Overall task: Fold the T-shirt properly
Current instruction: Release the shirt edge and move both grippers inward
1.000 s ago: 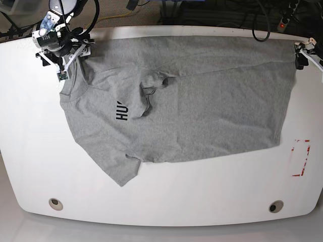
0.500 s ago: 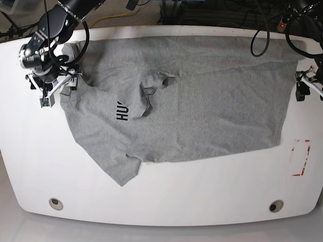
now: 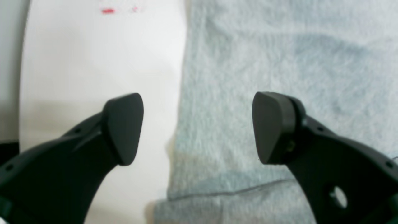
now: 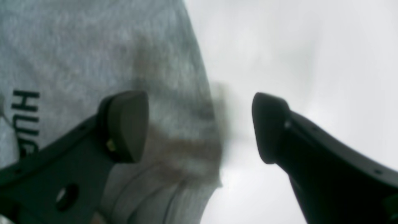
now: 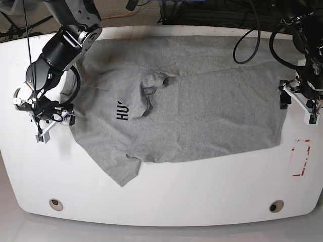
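Note:
The grey T-shirt (image 5: pixel 202 106) lies spread flat on the white table (image 5: pixel 202 191), with black lettering (image 5: pixel 122 111) near its left part and a bunched crease near the middle. My right gripper (image 5: pixel 54 122) stands open at the shirt's left edge. In the right wrist view its fingers (image 4: pixel 127 124) straddle that edge of the T-shirt (image 4: pixel 93 56), near the lettering (image 4: pixel 25 102). My left gripper (image 5: pixel 298 107) stands open at the shirt's right edge. In the left wrist view its fingers (image 3: pixel 270 127) straddle the edge and hem of the T-shirt (image 3: pixel 279 56). Neither gripper holds cloth.
A red tape rectangle (image 5: pixel 301 157) marks the table at the right, in front of the left gripper; a red mark (image 3: pixel 108 11) shows in the left wrist view. Two round holes (image 5: pixel 56 203) (image 5: pixel 276 206) sit near the front edge. Cables (image 5: pixel 252 35) hang behind the table.
Both arms have come forward from the shirt's far corners along its side edges, the right gripper down the left side and the left gripper down the right side. The shirt has not moved.

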### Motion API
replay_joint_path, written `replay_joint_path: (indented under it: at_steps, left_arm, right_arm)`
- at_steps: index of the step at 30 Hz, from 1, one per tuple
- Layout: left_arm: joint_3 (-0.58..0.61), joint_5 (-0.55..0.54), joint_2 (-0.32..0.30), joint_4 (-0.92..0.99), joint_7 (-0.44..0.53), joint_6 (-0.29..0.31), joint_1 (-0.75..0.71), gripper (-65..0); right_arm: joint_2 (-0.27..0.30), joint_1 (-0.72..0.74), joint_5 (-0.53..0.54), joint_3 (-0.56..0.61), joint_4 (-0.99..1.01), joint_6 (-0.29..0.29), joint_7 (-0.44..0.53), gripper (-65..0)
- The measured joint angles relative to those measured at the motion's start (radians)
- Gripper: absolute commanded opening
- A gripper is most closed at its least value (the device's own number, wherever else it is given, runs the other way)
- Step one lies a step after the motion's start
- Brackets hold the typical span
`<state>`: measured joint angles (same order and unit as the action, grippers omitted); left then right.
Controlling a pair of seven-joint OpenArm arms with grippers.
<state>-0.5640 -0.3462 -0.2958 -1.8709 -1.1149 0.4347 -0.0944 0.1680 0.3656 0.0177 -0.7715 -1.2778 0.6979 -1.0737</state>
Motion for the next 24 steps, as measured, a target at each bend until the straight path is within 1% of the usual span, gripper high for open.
replay_joint_path:
  at_steps: [3,6,10,11,14,17,19,24]
  left_arm:
    - [-0.001,0.017,0.006,0.007,-0.014,0.0,0.023,-13.9]
    - [-0.004,0.017,0.007,0.032,0.01,0.0,0.042,-13.9]
    - [-0.002,0.017,0.013,0.075,0.002,0.0,0.042,-13.9]
    - [-0.004,0.026,0.014,0.085,0.001,0.0,0.045,-13.9]
    - [-0.004,0.03,0.012,0.088,0.012,-0.002,0.06,-13.9]
    - [-0.003,0.016,0.01,0.087,0.024,-0.003,0.066,-13.9]
    - [-0.003,0.017,0.01,0.087,0.023,-0.003,0.06,-13.9]
    - [-0.004,0.024,0.006,0.096,0.016,-0.003,0.061,-13.9]
  right_arm:
    - [0.025,0.021,-0.018,-0.002,0.096,-0.002,0.058,-15.4]
    - [0.032,0.037,-0.013,-0.001,0.18,-0.002,0.109,-15.4]
    - [0.042,0.058,-0.008,-0.001,0.27,-0.001,0.159,-15.4]
    - [0.046,0.065,-0.007,-0.001,0.292,-0.001,0.185,-15.4]
    - [0.045,0.076,-0.005,0.0,0.319,-0.002,0.204,-15.5]
    - [0.043,0.07,-0.004,0.0,0.304,-0.001,0.196,-15.5]
    - [0.037,0.042,-0.014,0.0,0.245,-0.002,0.152,-15.5]
    - [0.017,-0.022,-0.016,-0.002,-0.017,-0.005,-0.014,-15.5]
